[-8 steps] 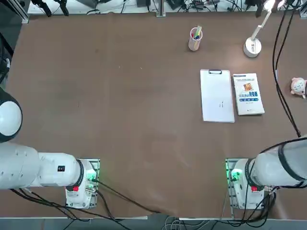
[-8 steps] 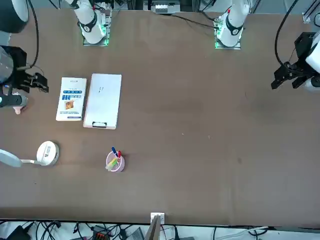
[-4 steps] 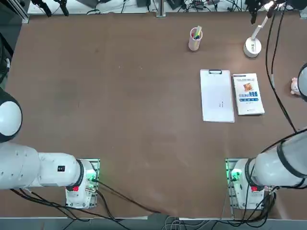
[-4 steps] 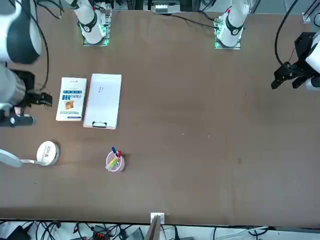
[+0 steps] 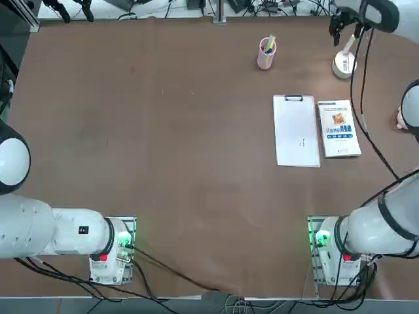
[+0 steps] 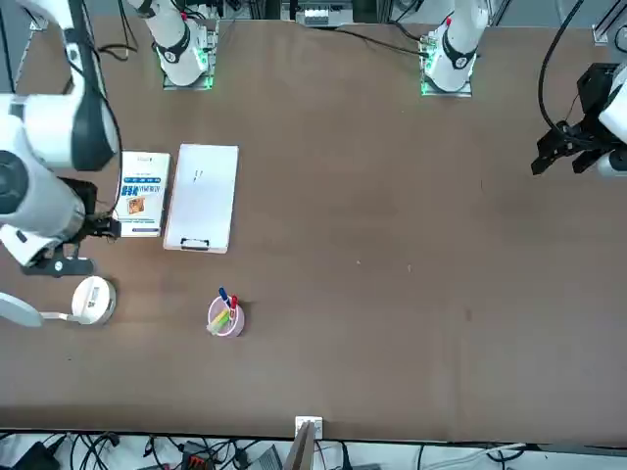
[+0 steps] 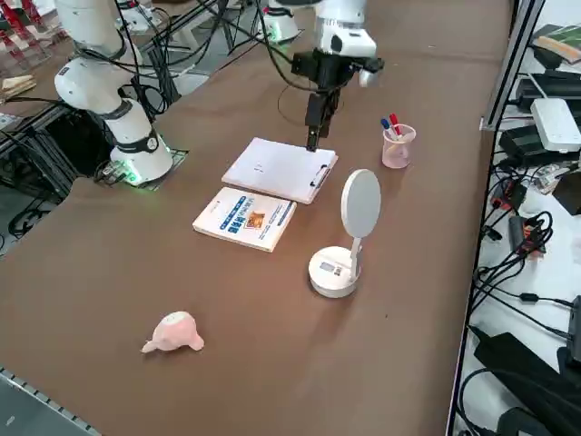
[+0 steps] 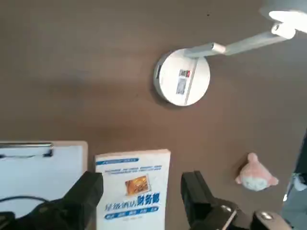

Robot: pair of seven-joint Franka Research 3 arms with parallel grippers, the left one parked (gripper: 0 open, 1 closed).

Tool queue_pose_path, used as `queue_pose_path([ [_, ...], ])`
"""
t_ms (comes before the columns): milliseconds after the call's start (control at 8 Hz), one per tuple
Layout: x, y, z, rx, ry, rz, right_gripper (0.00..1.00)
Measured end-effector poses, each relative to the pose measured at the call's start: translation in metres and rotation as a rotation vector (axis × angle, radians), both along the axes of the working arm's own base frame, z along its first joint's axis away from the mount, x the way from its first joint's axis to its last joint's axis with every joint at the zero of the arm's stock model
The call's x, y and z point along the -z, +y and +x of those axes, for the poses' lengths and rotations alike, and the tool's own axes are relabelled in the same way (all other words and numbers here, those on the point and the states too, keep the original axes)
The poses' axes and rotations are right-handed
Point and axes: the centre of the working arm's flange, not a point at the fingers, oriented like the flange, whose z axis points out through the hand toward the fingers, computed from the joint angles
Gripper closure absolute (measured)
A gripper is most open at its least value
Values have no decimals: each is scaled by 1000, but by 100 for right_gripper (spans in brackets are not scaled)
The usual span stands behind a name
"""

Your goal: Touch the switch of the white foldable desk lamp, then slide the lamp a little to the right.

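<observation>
The white foldable desk lamp stands at the table's far right. Its disc base (image 5: pixel 344 63) (image 6: pixel 93 299) (image 7: pixel 333 271) (image 8: pixel 183 82) carries a thin slanted arm up to the round head (image 7: pixel 360 204) (image 8: pixel 288 18), which glows in the wrist view. In the top view my wrist hides the head. My right gripper (image 5: pixel 345 25) (image 6: pixel 88 248) (image 7: pixel 313 136) (image 8: pixel 141 191) hangs open and empty high above the table, over the book and beside the lamp, touching nothing.
A book (image 5: pixel 338 128) (image 8: pixel 134 184) and a white clipboard (image 5: pixel 296 131) (image 7: pixel 280 170) lie nearer the robot than the lamp. A pink pen cup (image 5: pixel 266 54) (image 7: pixel 397 145) stands left of the lamp. At the right edge lies a small pink toy (image 7: pixel 174 333) (image 8: pixel 256 175).
My right arm has swung in from the table's right edge toward the lamp. The gripper now hangs over the book and the lamp's base. The lamp has not moved.
</observation>
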Motion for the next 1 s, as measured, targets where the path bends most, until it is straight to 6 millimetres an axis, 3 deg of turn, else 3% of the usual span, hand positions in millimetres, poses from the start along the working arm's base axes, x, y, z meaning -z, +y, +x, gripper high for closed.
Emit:
queue_pose_path([
  [625,76,-5,-7,-159,-46,-108,1],
  [1000,127,-28,2,-195,-66,-99,1],
])
